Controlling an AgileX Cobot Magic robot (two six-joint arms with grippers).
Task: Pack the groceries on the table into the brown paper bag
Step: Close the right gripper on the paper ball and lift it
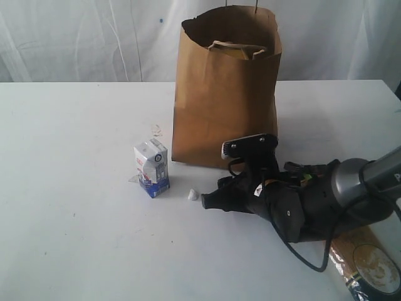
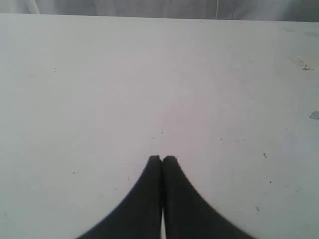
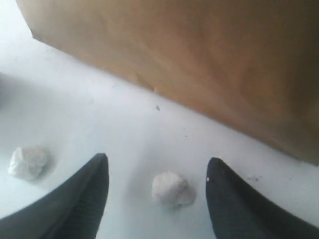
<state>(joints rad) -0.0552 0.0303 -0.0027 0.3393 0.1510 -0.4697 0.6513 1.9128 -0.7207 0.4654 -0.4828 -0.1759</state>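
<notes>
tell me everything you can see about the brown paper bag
The brown paper bag is tall kraft paper, lightly creased, standing upright and open-mouthed on the white table, toward the back middle of the exterior view. A paper handle is folded down inside the mouth. Its contents cannot be made out. The small carton stands apart at its front left, and the right gripper lies low before its base, jaws open and short of the paper.

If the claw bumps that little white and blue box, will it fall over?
Probably. The small white-blue carton stands upright, taller than its base, so a high push would likely tip it. Its flat sides mean it shouldn't roll. Small cardboard probably feels light, maybe squashable.
</notes>
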